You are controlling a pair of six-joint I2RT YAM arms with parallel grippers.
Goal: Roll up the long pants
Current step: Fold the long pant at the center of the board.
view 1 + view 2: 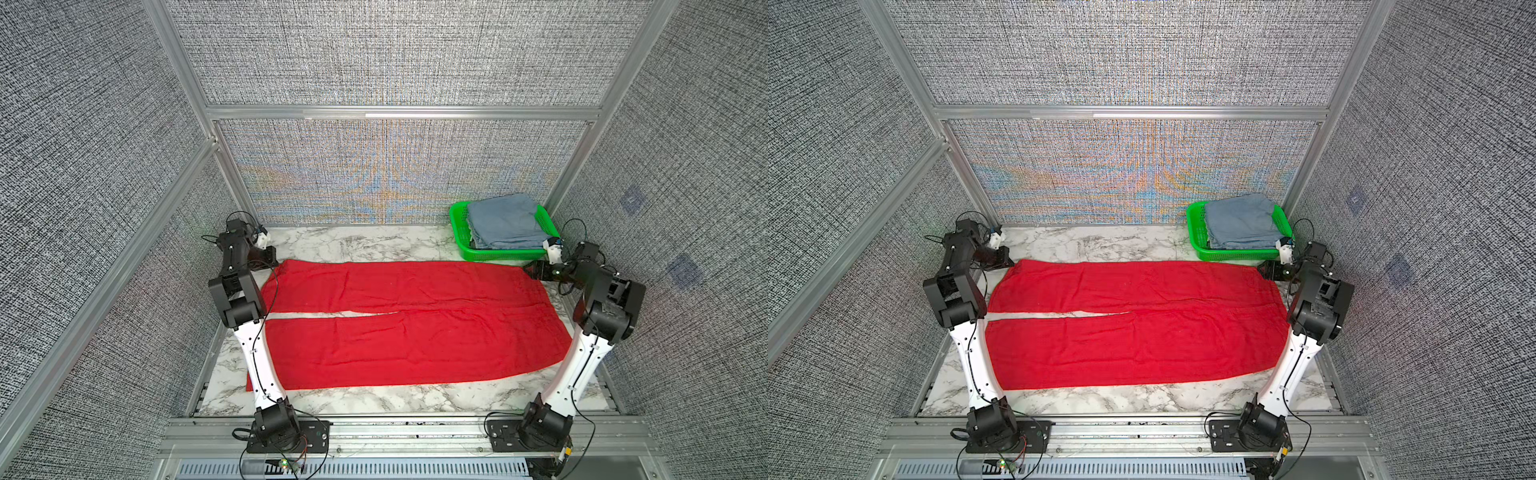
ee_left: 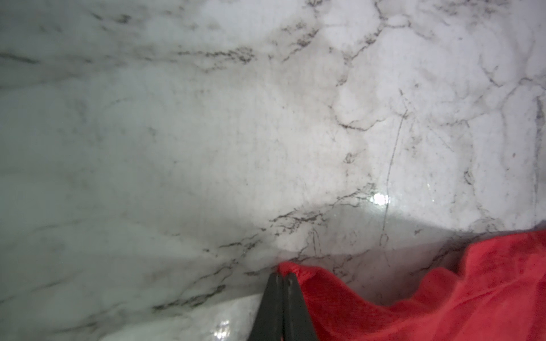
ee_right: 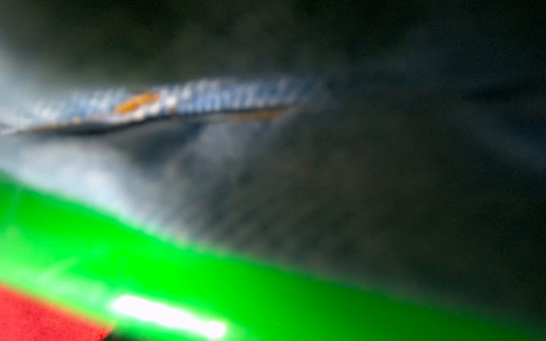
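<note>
The marble table [image 1: 374, 245] fills the floor of the cell. The long pants [image 1: 415, 332] lie spread flat across most of it in both top views. The two legs run side by side toward the robot's left, with a thin slit of marble between them, and the waist end lies at its right. A green basket [image 1: 498, 254] stands at the far right corner, just beyond the waist, with a folded blue-grey garment [image 1: 503, 220] lying in it.

The right gripper [image 1: 536, 269] sits low between the basket's near wall and the far waist corner. Its jaws are spread wide. Its wrist view is blurred, so whether it touches the cloth cannot be told.

The left gripper [image 2: 283, 276] is at the far corner of the far leg's hem. Its dark fingers [image 2: 274, 295] are pressed together, pinching the red corner, which bunches at their tips.
</note>
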